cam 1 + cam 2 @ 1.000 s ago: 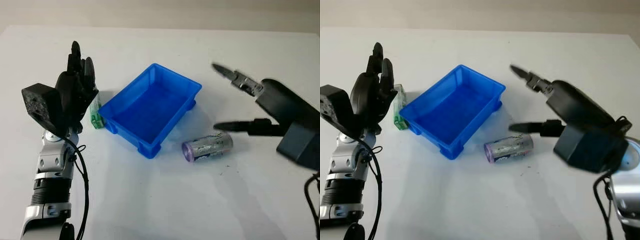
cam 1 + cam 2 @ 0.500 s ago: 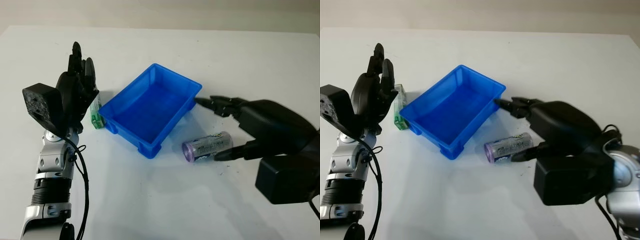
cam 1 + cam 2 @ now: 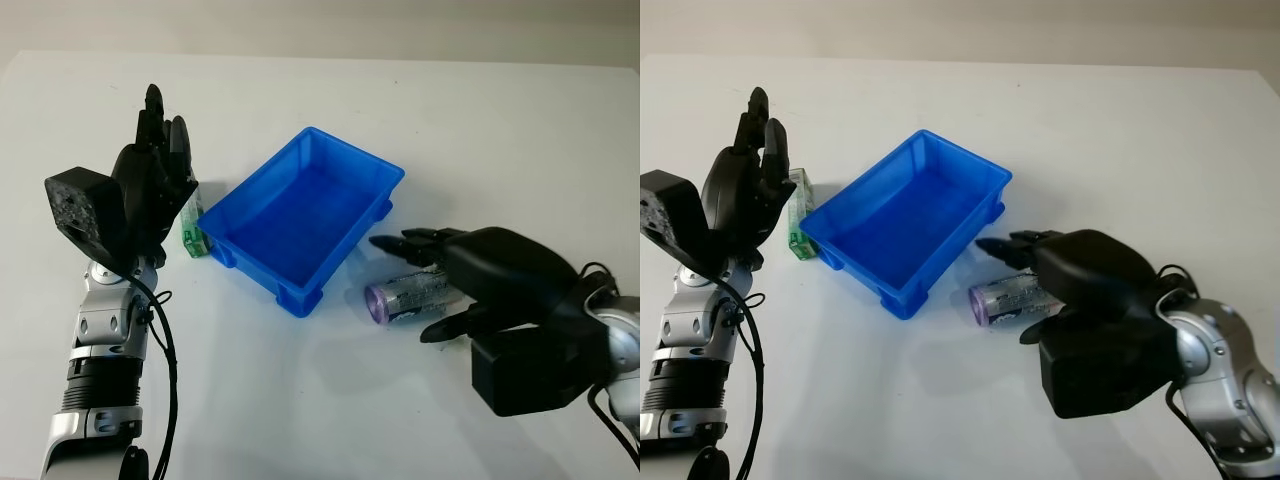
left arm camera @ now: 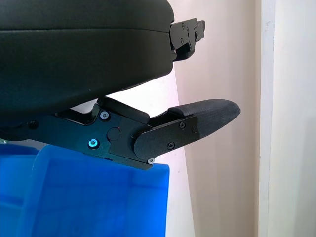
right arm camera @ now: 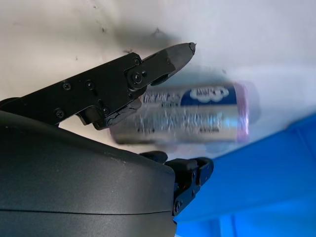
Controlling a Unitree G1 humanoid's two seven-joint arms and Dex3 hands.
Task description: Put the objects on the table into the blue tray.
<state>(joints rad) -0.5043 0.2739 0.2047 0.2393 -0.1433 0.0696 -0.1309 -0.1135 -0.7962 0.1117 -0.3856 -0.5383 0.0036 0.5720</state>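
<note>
Lower right, the open right hand (image 3: 425, 285) straddles the purple-ended silver cylinder (image 3: 405, 297), seemingly untouched; closing comes next.

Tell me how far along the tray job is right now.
Nothing is done yet: the blue plastic tray holds no objects. In hand: the right hand is open, its fingers on either side of the silver cylindrical can with the purple end, which lies on the white table beside the tray. Left: grasp and drop the can, then the small green and white pack beside the tray, by the raised, open left hand.
</note>
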